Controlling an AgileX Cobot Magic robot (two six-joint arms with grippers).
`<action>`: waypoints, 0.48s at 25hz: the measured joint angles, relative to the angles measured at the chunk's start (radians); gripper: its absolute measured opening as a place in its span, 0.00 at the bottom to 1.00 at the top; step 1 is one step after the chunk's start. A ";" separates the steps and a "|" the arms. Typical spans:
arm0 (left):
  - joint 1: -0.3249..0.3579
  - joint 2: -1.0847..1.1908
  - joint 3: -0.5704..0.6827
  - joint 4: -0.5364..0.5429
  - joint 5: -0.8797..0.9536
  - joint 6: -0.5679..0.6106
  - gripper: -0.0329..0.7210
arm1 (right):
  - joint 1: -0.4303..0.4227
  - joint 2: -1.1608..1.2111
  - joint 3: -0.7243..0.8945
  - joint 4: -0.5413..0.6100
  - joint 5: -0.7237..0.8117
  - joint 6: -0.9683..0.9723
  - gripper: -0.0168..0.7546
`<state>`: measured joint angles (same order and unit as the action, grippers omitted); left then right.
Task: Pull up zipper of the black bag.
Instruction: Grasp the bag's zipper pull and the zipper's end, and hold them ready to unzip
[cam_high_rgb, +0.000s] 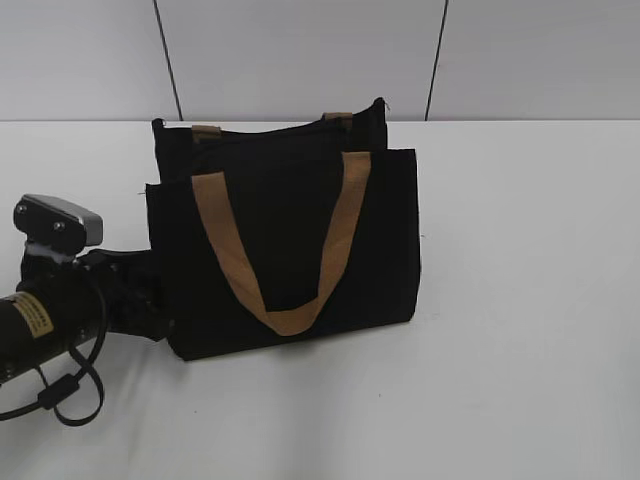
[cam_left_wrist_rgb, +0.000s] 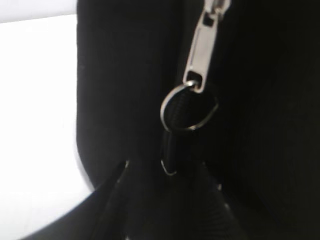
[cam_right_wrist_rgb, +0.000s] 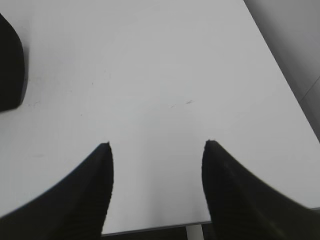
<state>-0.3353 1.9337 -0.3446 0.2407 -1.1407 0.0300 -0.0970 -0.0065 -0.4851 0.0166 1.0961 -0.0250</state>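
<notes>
The black bag (cam_high_rgb: 290, 240) is standing upright on the counter (cam_high_rgb: 520, 300), its front pocket panel facing outward and one tan handle drooping in a loop across it. The zipper (cam_left_wrist_rgb: 202, 55), a silver metal pull, is hanging against black fabric with a small ring threaded through its lower end.

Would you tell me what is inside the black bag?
Nothing inside shows. The bag stands upright on the table, its black fabric and tan handle facing the camera. The left wrist view shows only the zipper against fabric; the contents stay covered.
</notes>
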 joint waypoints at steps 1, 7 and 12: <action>0.000 0.008 -0.008 0.006 -0.003 0.000 0.46 | 0.000 0.000 0.000 0.000 0.000 0.000 0.60; 0.003 0.028 -0.048 0.036 -0.012 0.000 0.46 | 0.000 0.000 0.000 0.000 0.000 0.000 0.60; 0.003 0.028 -0.053 0.041 -0.011 -0.001 0.42 | 0.000 0.000 0.000 0.000 0.000 0.000 0.60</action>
<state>-0.3321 1.9621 -0.3978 0.2821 -1.1520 0.0290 -0.0970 -0.0065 -0.4851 0.0166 1.0961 -0.0250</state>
